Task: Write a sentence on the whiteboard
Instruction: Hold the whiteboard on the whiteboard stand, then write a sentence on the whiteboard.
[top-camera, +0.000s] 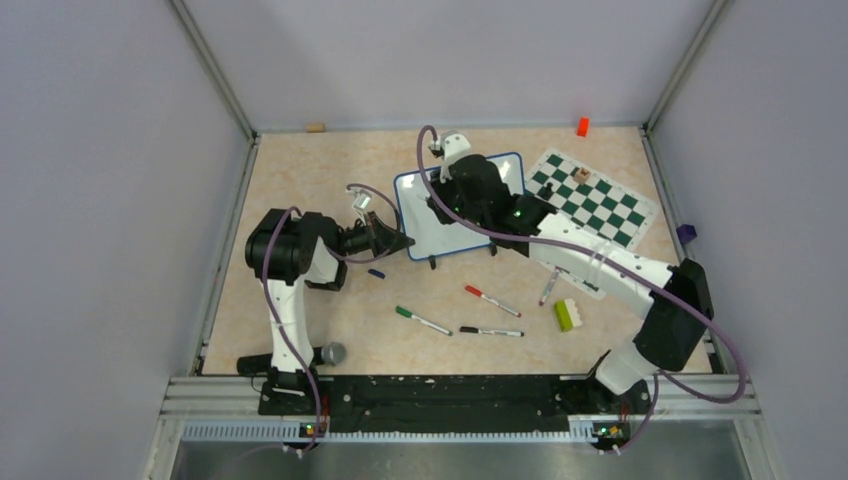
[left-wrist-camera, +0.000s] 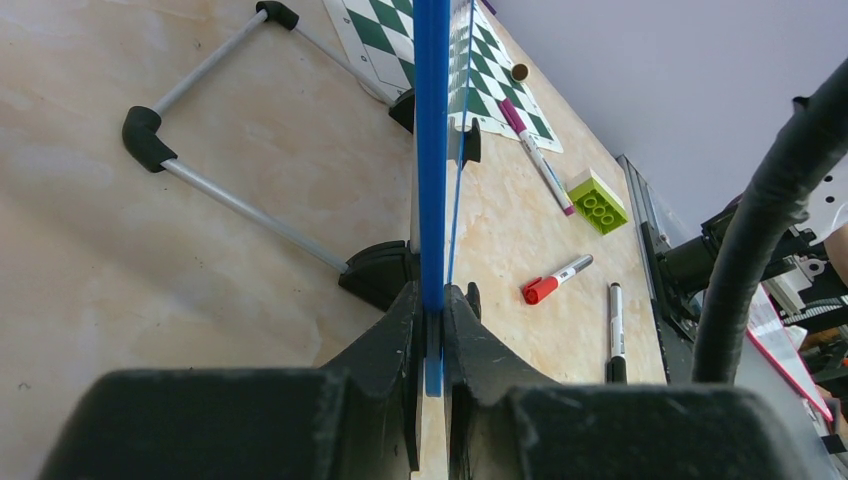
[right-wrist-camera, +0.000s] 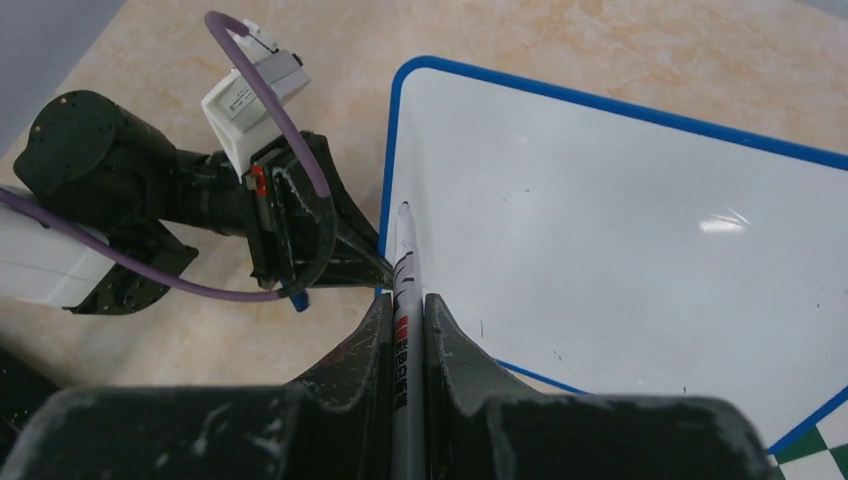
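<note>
The whiteboard (top-camera: 425, 215) stands tilted on its black feet at the table's middle, white with a thin blue frame. My left gripper (top-camera: 400, 240) is shut on its left edge; in the left wrist view the blue frame (left-wrist-camera: 432, 150) runs up from between the jaws of that gripper (left-wrist-camera: 433, 310). My right gripper (right-wrist-camera: 405, 305) is shut on a white marker (right-wrist-camera: 404, 260), whose tip sits at the left side of the whiteboard (right-wrist-camera: 620, 220). The board's face is blank; no sentence is in view. From above, the right gripper (top-camera: 443, 207) hangs over the board.
A green-and-white chess mat (top-camera: 590, 195) lies right of the board. Loose markers lie in front: red (top-camera: 492, 300), green (top-camera: 422, 320), black (top-camera: 490, 331), purple (top-camera: 548, 290). A green brick (top-camera: 569, 315) and a blue cap (top-camera: 376, 272) also lie there.
</note>
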